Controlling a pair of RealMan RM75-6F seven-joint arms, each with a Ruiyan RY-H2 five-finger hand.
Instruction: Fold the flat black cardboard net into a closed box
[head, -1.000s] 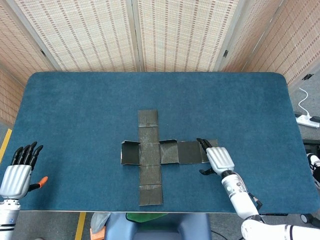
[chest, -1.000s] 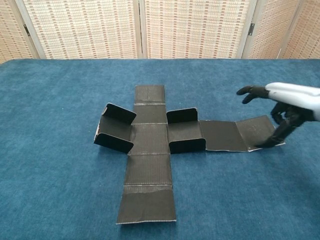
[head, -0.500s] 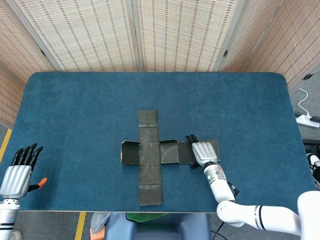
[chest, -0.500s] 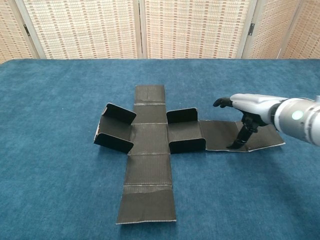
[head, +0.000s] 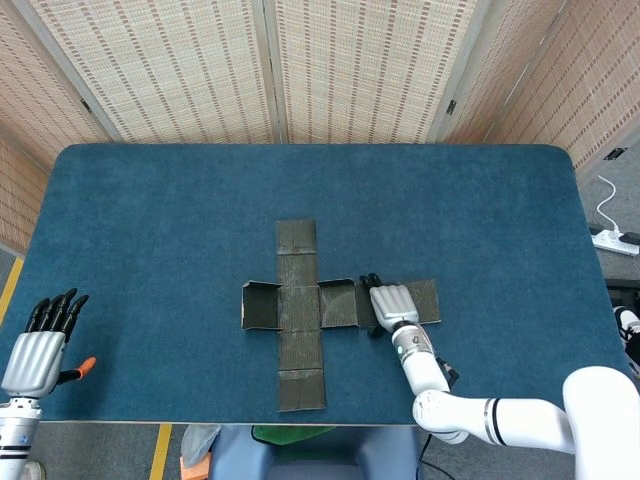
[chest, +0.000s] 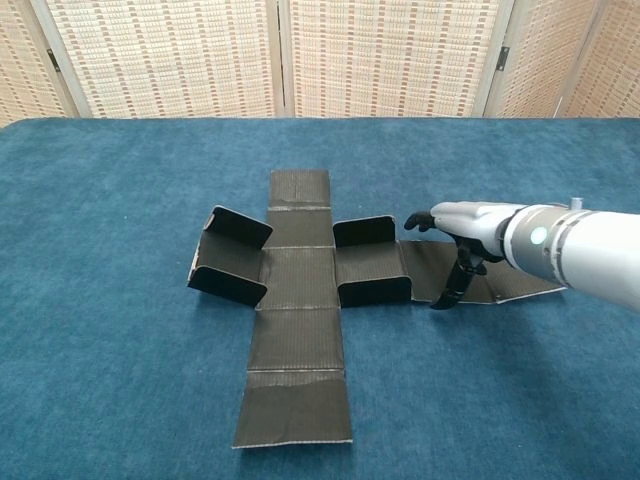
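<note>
We see the right hand (chest: 462, 228) over the right arm of the black cardboard net (chest: 300, 300), palm down, its dark fingertips (chest: 441, 301) touching the panel near its front edge; it holds nothing. The left hand (head: 35, 350) hovers over the desk's left front corner, fingers extended, empty. The net lies flat mid-desk (head: 150, 230) as a cross, with small side flaps standing upright on its left and right panels.

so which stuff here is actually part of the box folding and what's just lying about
Part of the job:
- black cardboard net
- right hand, over the net's right arm
- left hand, idle over the table's near left corner

Just about:
- blue table
- woven screens
- power strip
</note>
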